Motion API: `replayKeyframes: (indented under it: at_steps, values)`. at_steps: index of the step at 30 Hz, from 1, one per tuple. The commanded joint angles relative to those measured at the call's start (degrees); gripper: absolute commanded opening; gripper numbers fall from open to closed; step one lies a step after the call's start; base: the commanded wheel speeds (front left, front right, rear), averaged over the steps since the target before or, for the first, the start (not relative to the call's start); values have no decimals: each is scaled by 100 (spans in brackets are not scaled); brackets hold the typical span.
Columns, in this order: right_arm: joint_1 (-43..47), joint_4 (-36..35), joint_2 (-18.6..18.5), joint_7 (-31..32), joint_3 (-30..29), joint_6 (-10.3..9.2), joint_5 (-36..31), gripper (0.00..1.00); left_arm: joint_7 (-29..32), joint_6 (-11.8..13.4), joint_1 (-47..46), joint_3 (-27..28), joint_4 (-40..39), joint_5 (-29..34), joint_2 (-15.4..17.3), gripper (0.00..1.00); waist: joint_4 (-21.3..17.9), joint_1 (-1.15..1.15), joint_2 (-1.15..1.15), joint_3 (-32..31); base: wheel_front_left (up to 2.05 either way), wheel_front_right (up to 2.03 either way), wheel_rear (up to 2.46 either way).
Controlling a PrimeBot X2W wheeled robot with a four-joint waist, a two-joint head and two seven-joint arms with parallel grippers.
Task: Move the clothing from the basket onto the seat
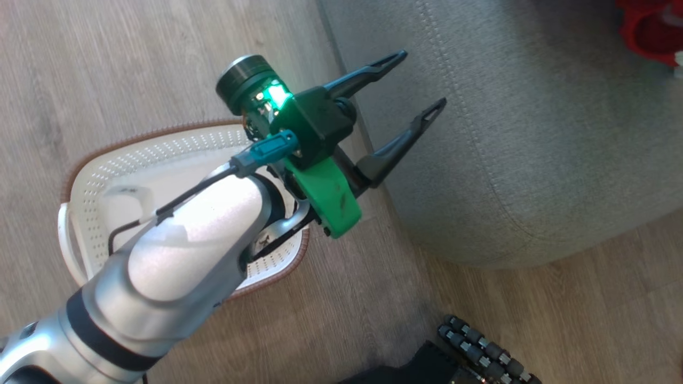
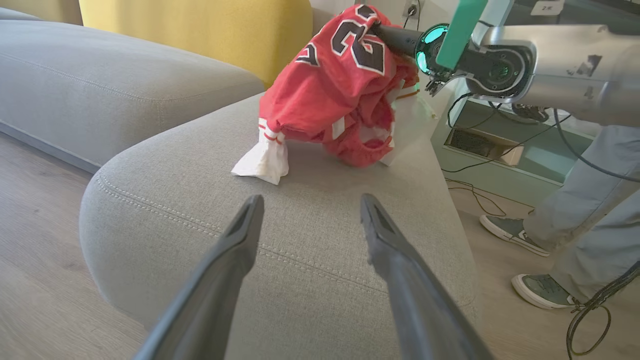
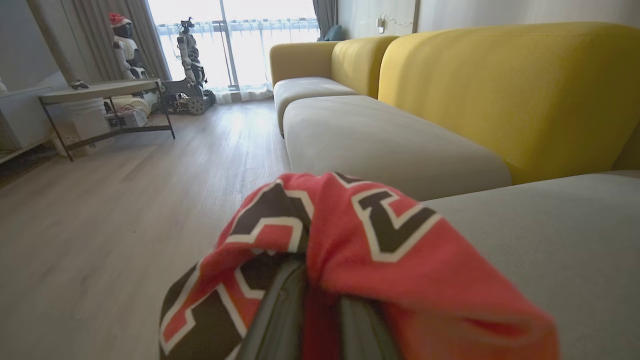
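Pale wood-plank flooring [image 1: 133, 53] surrounds the large grey-green fabric sofa seat [image 1: 533, 133] with its double stitched seam. The small cream perforated plastic basket [image 1: 160, 154] with a brown woven rim stands on the floor just beside the cushion's rounded edge.

We see the left gripper [image 1: 422, 77] between basket and seat, its two dark fingers spread wide with nothing between them. Its silver forearm [image 1: 187, 250] covers much of the basket, and we see no cloth in the part left showing.

The red sleeveless jersey [image 2: 330, 75] with black, white-edged numerals is at the far end of the seat. Its upper folds are pinched by the right gripper [image 2: 387, 35], whose fingers in the right wrist view lie close together under the draped cloth. Its lower folds and a white fabric corner [image 2: 262, 162] touch the cushion. The bundle thus hangs from the grip down to the seat, slanting toward the left gripper.

We judge the transfer nearly done. The garment lies directly below the right gripper, so the coming move is a release by that arm. The left gripper points along the cushion at the jersey and is well apart from it. A person's legs [image 2: 590, 200] in grey trousers stand on the floor beside the seat.
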Motion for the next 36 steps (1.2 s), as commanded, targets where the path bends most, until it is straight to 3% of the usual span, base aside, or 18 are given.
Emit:
replayKeyframes:
  at_steps: [1,11,12,14,25,36]
  values:
    - [-91,-9,-268,-5,71,42,-3,0,-31,-39,-256,113,-184,59,-10,100,68,-1,0,67,0,0,0]
    - [-477,1186,-340,659,767,42,311,0,-127,-83,-324,24,-34,25,-31,100,153,-1,0,102,0,0,0]
    - [-513,1280,-343,719,822,42,332,14,-139,-84,-321,22,-18,15,-34,100,157,-1,0,87,0,0,0]
    - [-567,1413,-330,776,894,42,414,100,-161,-82,-315,22,12,-1,-35,100,158,-1,0,46,0,0,0]
    - [-476,1764,-349,902,1263,42,775,100,-239,-20,-201,10,75,-78,-17,100,77,-1,0,-229,0,0,0]
    - [-81,1675,-567,767,1654,42,934,100,-427,71,76,22,139,-219,31,100,-70,-1,0,-875,0,0,0]
